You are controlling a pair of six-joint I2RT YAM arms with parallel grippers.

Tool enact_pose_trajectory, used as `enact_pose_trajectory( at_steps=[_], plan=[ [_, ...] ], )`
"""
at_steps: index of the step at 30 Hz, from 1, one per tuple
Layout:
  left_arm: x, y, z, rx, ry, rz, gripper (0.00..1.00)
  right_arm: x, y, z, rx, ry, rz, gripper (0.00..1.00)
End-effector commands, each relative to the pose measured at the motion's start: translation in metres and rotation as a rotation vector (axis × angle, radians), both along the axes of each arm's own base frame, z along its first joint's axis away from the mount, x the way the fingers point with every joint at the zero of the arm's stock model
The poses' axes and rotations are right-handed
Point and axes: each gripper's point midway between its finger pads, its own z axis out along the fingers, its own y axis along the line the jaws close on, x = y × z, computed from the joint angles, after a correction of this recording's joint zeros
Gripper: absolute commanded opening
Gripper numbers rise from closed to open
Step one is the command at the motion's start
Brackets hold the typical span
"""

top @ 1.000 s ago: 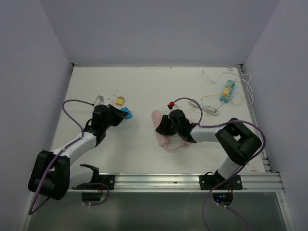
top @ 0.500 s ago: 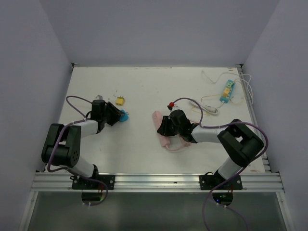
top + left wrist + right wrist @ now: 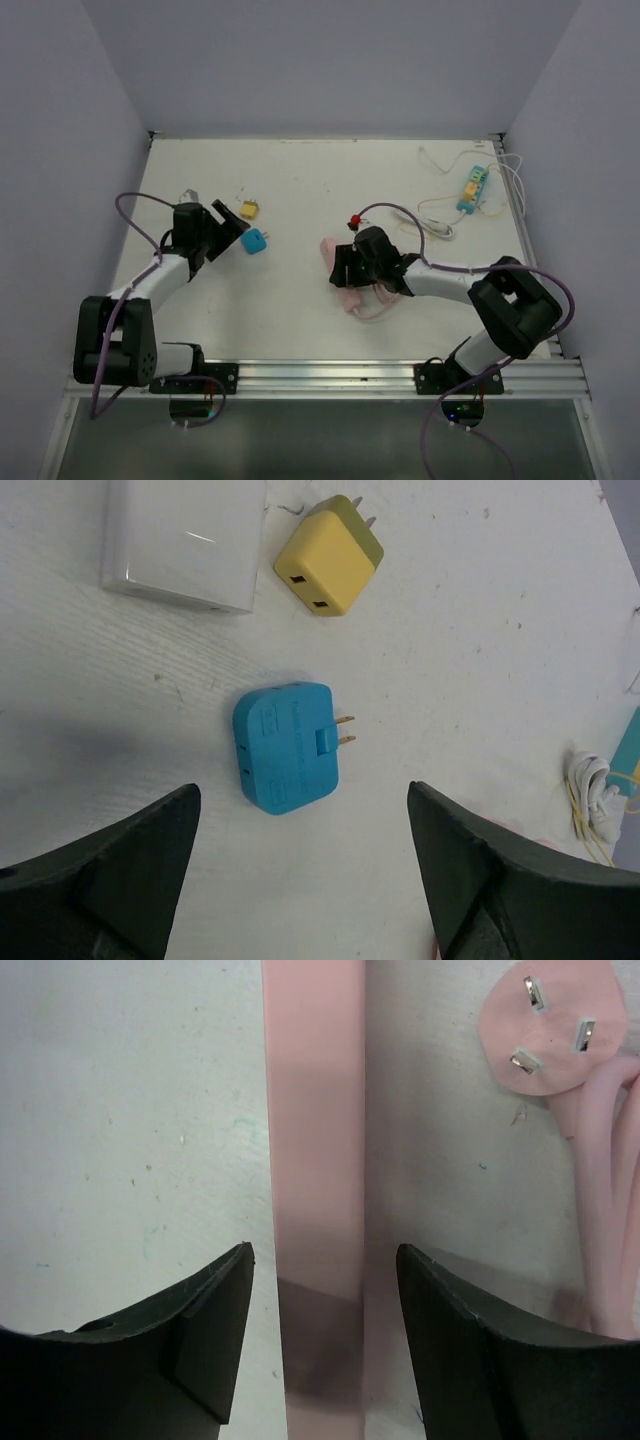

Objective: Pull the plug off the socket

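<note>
**Left end effector.** In the left wrist view my left gripper (image 3: 303, 800) stands with both fingers (image 3: 120, 870) spread wide and nothing between them is touched. The blue plug (image 3: 285, 745) lies flat on the table (image 3: 500, 680), free of any socket. It sits toward 12 o'clock from the midpoint of the gap, roughly centred between the two fingertips and apart from both. In the top view it sits at about 4 o'clock from the gripper, just beside it.

**Blue plug, orientation.** Its two prongs (image 3: 343, 730) point to 3 o'clock in the left wrist view. The body is nearly square; its slightly longer side runs from 12 to 6 o'clock, leaning a little toward 11.

**Right end effector.** My right gripper (image 3: 322, 1255) is parted and straddles the pink socket strip (image 3: 313, 1110). A strip of bare table shows on each side between finger and strip, so I am not pinching it.

**Pink socket strip, orientation.** Its long axis runs 12 to 6 o'clock in the right wrist view, passing through the centre of the gap.

**Nearby items.**
- The round pink plug (image 3: 550, 1030) lies at 2 o'clock from the right gripper, prongs up, and its pink cord (image 3: 600, 1190) leads toward 6 o'clock.
- A yellow adapter (image 3: 328, 555) lies at 12 o'clock from the blue plug.
- A white block (image 3: 185, 540) lies at 11 o'clock from the blue plug.
</note>
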Motion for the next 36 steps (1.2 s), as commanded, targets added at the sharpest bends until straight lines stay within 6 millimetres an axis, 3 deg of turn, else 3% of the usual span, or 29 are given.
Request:
enact_pose_trajectory(
  at_steps=[1,2,3,6,10,12,16,18,21,25,28,31,34,35,36],
  plan=[
    [-0.003,0.016,0.04,0.124,-0.041,-0.018,0.9,0.003,-0.005,0.03,-0.047,-0.05,0.027,0.65],
    [-0.004,0.02,0.054,0.167,-0.069,-0.037,0.97,0.003,-0.007,0.038,-0.063,-0.053,0.023,0.69],
    [0.0,0.022,0.072,0.191,-0.097,-0.046,0.97,0.003,-0.009,0.045,-0.068,-0.062,0.02,0.73],
    [-0.014,0.03,0.1,0.279,-0.099,-0.083,0.98,0.005,-0.016,0.081,-0.072,-0.139,-0.01,0.85],
    [-0.033,0.044,0.146,0.387,-0.188,-0.081,0.98,0.005,-0.045,0.101,-0.172,-0.183,-0.065,0.93],
    [-0.044,0.054,0.156,0.433,-0.201,-0.049,0.98,0.007,-0.062,0.101,-0.244,-0.204,-0.091,0.95],
    [-0.072,0.064,0.179,0.505,-0.286,-0.033,0.97,0.004,-0.102,0.081,-0.396,-0.192,-0.152,0.93],
    [-0.082,0.068,0.174,0.538,-0.295,-0.032,0.96,0.002,-0.111,0.069,-0.407,-0.164,-0.162,0.9],
    [-0.101,0.075,0.182,0.551,-0.383,0.037,0.96,-0.004,-0.114,0.047,-0.402,-0.12,-0.157,0.87],
    [-0.108,0.071,0.187,0.543,-0.471,0.036,0.95,-0.003,-0.114,0.026,-0.417,-0.092,-0.154,0.85],
    [-0.105,0.066,0.177,0.529,-0.472,0.011,0.94,0.002,-0.111,0.016,-0.429,-0.087,-0.137,0.84],
    [-0.103,0.062,0.164,0.513,-0.472,-0.004,0.94,0.005,-0.105,0.006,-0.44,-0.067,-0.106,0.74],
    [-0.103,0.064,0.168,0.525,-0.479,0.008,0.94,0.003,-0.088,0.003,-0.38,-0.047,-0.061,0.42],
    [-0.103,0.064,0.166,0.526,-0.478,0.007,0.94,0.0,-0.079,0.004,-0.351,-0.044,-0.059,0.25],
    [-0.102,0.064,0.165,0.527,-0.475,0.004,0.94,-0.001,-0.07,0.007,-0.321,-0.047,-0.046,0.19]
  ],
)
